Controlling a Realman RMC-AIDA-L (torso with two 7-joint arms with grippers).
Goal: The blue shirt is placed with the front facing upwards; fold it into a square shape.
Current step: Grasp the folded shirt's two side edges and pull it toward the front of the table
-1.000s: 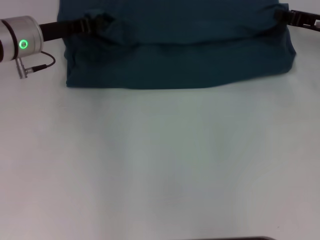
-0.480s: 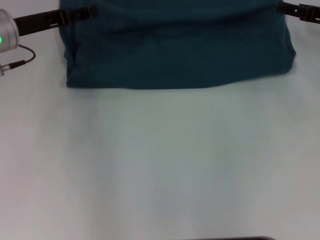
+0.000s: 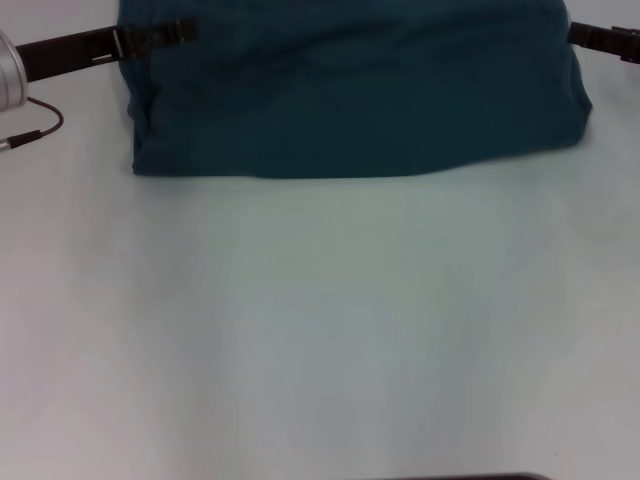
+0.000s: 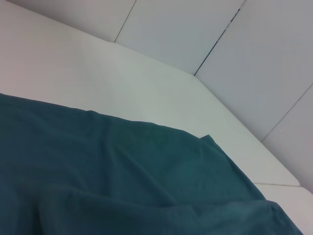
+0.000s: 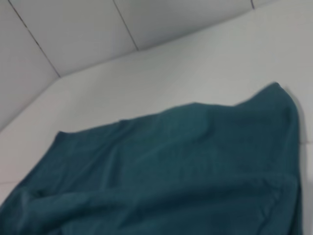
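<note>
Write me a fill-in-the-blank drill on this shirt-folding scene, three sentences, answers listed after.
1. The blue shirt lies on a ____ table.
2. In the head view the left claw reaches the shirt's ____ edge.
3. In the head view the right claw is at the shirt's ____ edge.

Missing words: white; left; right

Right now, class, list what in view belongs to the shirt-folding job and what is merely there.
Belongs to the job:
- shirt, at the table's far side
- left gripper, at the shirt's left edge
- right gripper, at its right edge

Merely there:
- table
- wall panels behind the table
</note>
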